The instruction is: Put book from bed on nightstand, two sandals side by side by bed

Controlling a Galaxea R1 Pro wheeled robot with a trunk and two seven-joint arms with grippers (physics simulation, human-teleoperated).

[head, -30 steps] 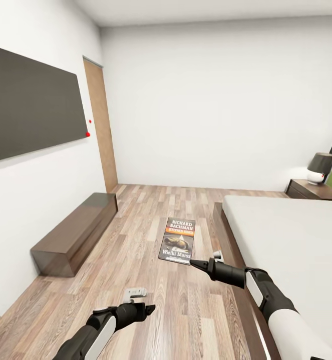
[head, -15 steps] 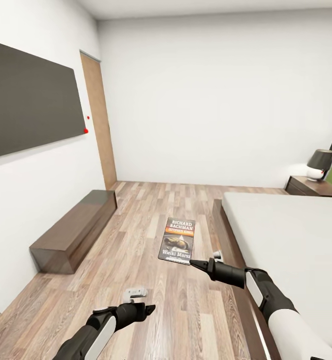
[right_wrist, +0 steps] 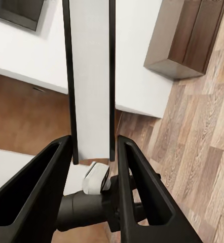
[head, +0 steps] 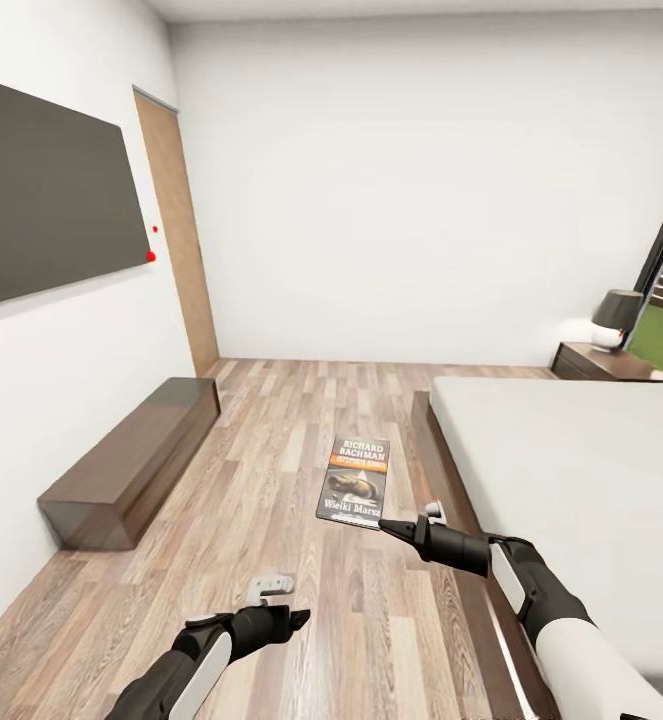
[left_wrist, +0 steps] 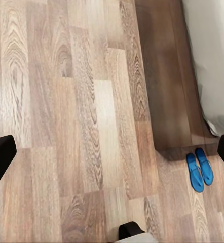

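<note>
Between the right end effector's (head: 386, 527) fingers, the book (head: 354, 480) stays clamped.

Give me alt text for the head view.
The right gripper holds the book upright by its lower edge above the wood floor. The bed lies at right, a nightstand with a lamp beyond.

bed (head: 571, 480) right — cabinet (head: 131, 460) left, nightstand (head: 601, 362) behind bed
</note>
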